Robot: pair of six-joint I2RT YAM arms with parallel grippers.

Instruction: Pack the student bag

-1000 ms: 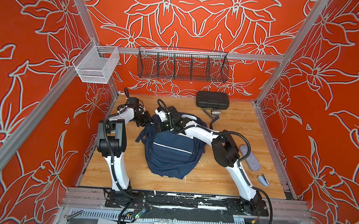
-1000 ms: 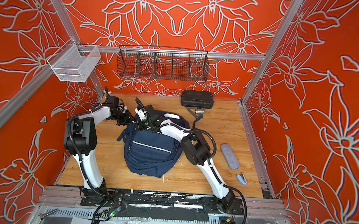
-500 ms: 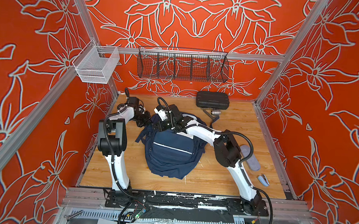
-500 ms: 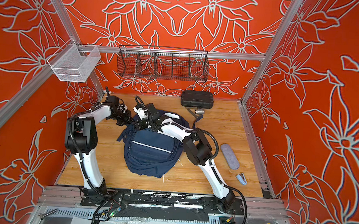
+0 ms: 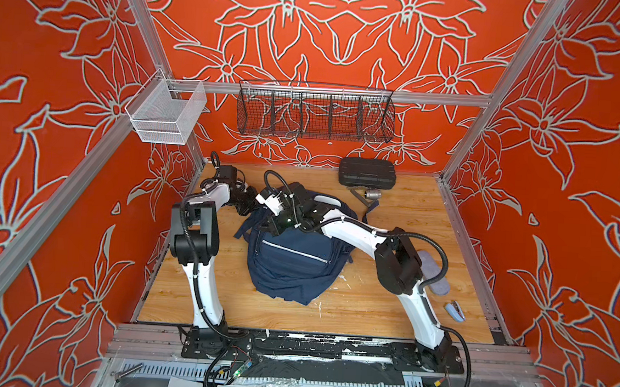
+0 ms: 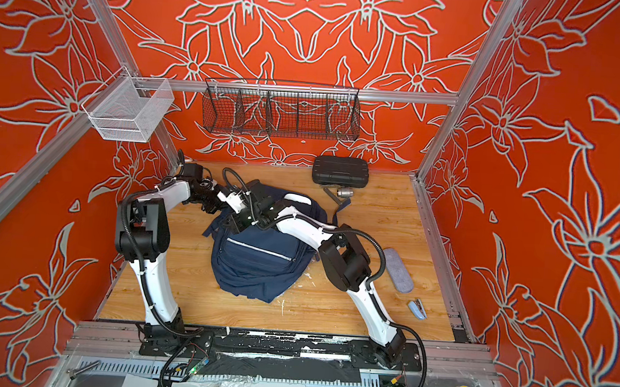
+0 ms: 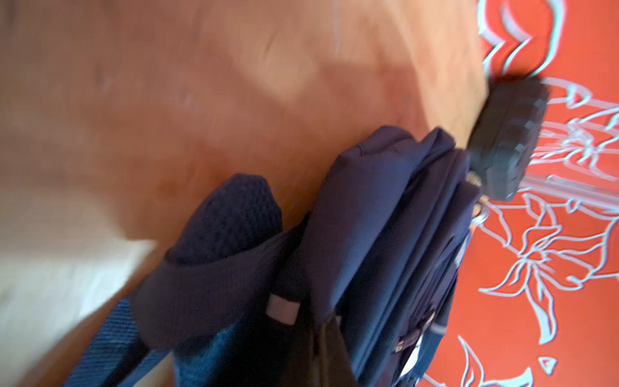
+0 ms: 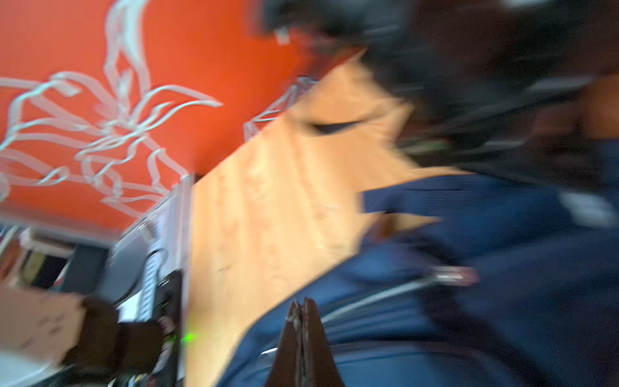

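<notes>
**A:** What sits at the left of the frame?

**B:** In both top views a white mesh basket (image 5: 166,113) hangs from the rail at upper left. Below it the left arm bends in toward the centre. The left gripper (image 5: 249,209) is at the upper left corner of the student bag (image 5: 293,267), among its straps.

**A:** Is it holding the bag?

**B:** Its jaws are closed. The left wrist view is blurred and full of navy fabric, so I cannot tell whether any of it is pinched.

**A:** And the bag itself?

**B:** It lies flat on the wooden tabletop (image 5: 386,313) in the middle of the frame. Its front pocket and pale zip line face up, and its top end points toward the back wall.

**A:** The right gripper?

**B:** The right gripper (image 5: 274,227) reaches in from the right, over the bag's upper part, just below and right of the left gripper. In the right wrist view its fingers (image 8: 291,345) are pressed together with nothing visible between them, their tips over blue fabric. With the blur I cannot tell whether they touch it.

**A:** Further right?

**B:** A black hard case (image 5: 367,173) stands by the back wall, up and right of the bag. A grey oval pouch (image 6: 399,270) and a small blue stapler (image 6: 417,309) lie near the table's right edge.
</notes>
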